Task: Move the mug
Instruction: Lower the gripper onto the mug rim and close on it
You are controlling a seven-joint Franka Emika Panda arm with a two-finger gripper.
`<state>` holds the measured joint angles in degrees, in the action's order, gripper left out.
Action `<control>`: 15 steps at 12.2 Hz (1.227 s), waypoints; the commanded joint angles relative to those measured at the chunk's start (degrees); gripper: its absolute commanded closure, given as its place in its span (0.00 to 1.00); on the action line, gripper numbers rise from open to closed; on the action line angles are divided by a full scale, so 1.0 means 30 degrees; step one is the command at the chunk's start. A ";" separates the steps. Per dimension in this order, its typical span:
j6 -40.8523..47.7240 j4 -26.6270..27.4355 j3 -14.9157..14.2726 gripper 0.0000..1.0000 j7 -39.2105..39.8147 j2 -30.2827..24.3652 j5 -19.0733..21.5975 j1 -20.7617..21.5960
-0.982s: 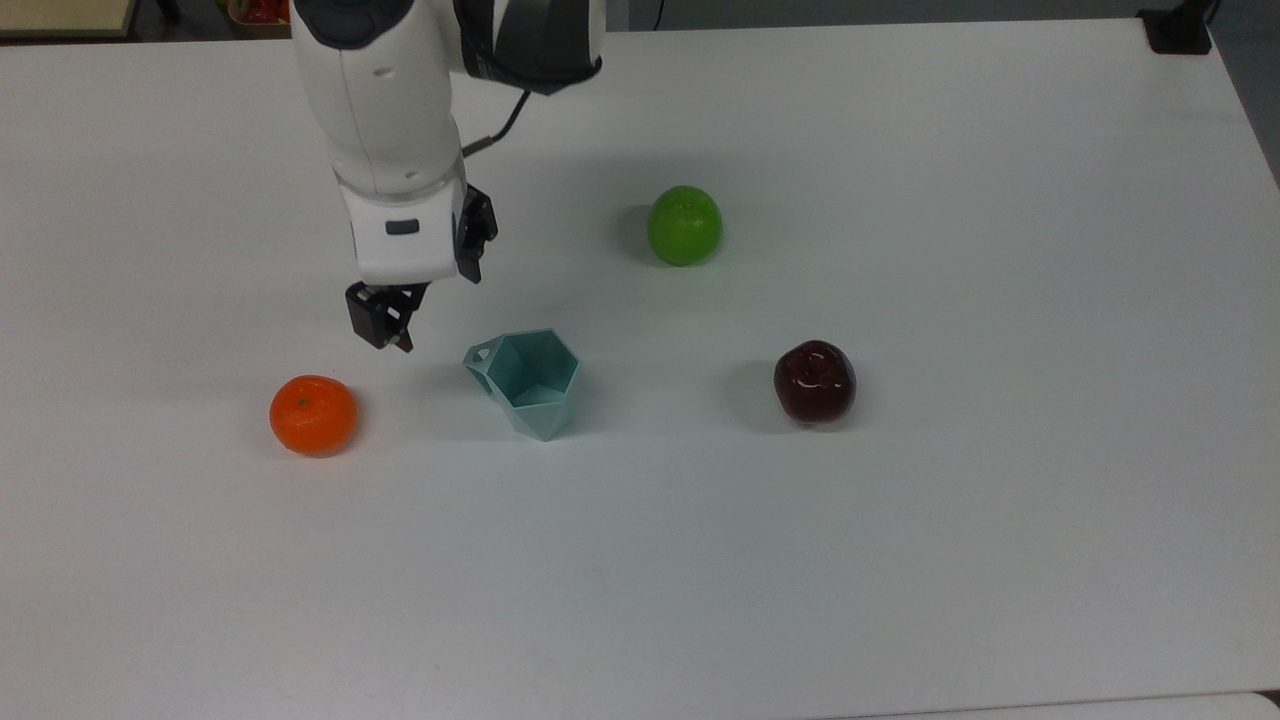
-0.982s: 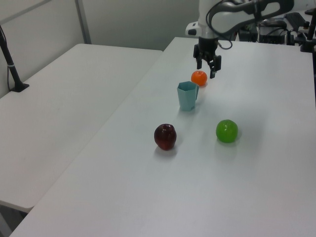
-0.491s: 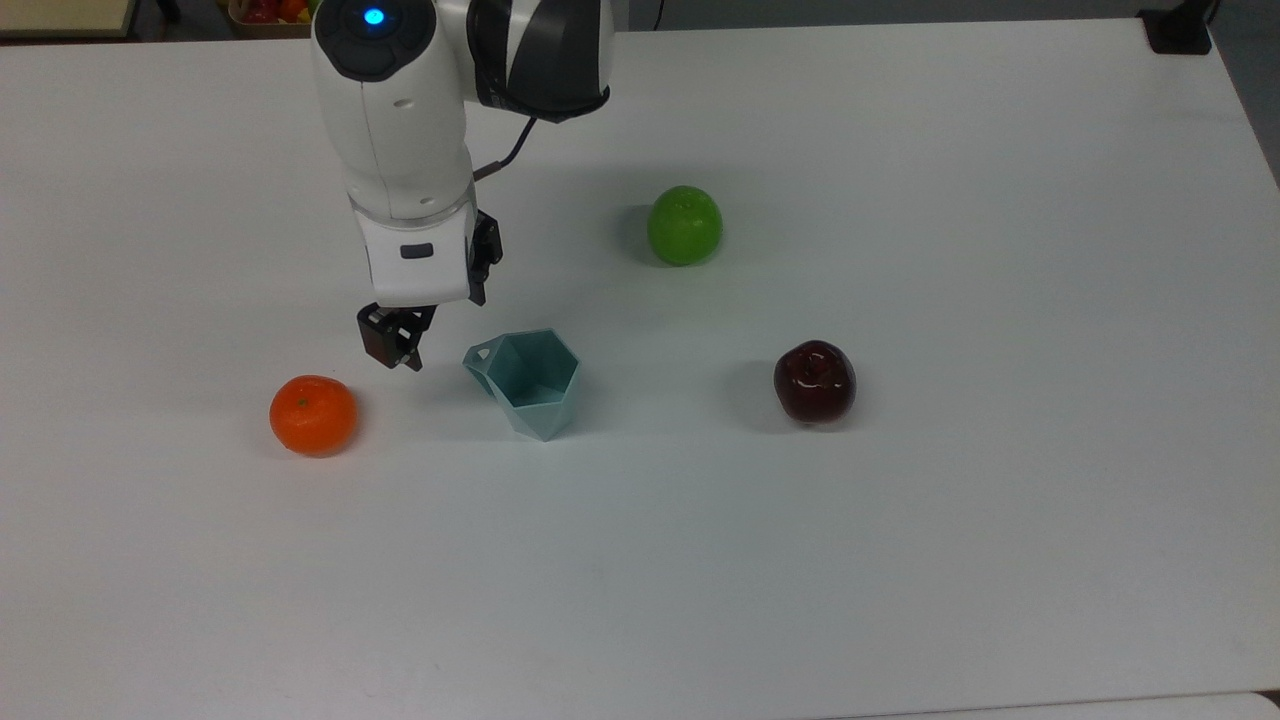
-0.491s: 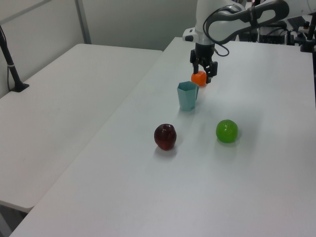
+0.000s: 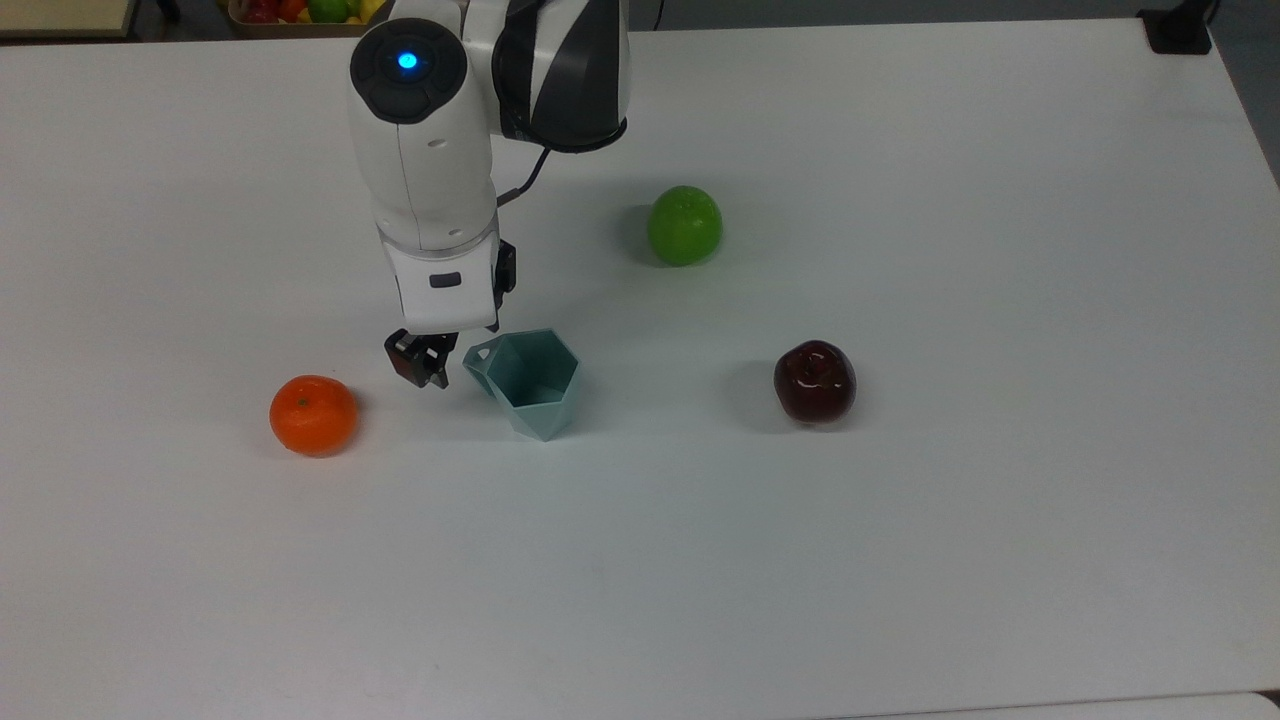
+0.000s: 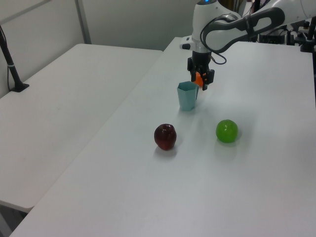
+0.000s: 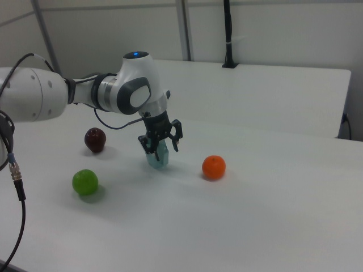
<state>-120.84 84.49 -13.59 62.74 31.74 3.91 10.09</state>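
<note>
The tool (image 5: 424,362) is seen hanging low over the white desk (image 5: 900,550), with its two fingers spread apart and nothing held between them. The mug (image 5: 527,381) is found standing upright on the desk, just beside the tool, on the tool's right in the top view. The mug's small handle (image 5: 479,355) is turned toward the tool and is very near the fingers, but it cannot be told if they are touching. In the right view the tool (image 7: 160,139) is seen right above the mug (image 7: 159,156), with the fingers reaching down around its top edge. An orange (image 5: 313,414) is seen on the other side of the tool, a little way off. A green apple (image 5: 684,225) and a dark red apple (image 5: 814,381) are found past the mug, well apart from the tool. The step in hand seems to be the reach for the mug, and the mug has not been grabbed yet. Next, the tool should likely be slid a bit more over the mug's rim or handle and lowered, then the fingers should be pressed together on it. Care is needed so the mug is not bumped and tipped over.
</note>
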 commanded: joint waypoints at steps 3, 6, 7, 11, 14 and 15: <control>-0.1203 0.0139 -0.0010 0.53 0.0239 0.0173 -0.0717 0.0385; -0.1145 0.0139 -0.0010 0.77 0.0269 0.0144 -0.0659 0.0415; -0.1115 0.0139 -0.0010 0.82 0.0269 0.0144 -0.0659 0.0444; -0.0998 0.0168 -0.0010 0.85 0.0240 0.0115 -0.0630 0.0473; -0.0969 0.0342 -0.0010 0.86 0.0211 0.0056 -0.0513 0.0503; -0.0969 0.0460 -0.0010 0.86 0.0153 -0.0060 -0.0455 0.0532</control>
<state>-123.21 84.35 -13.37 62.81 32.41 2.52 10.92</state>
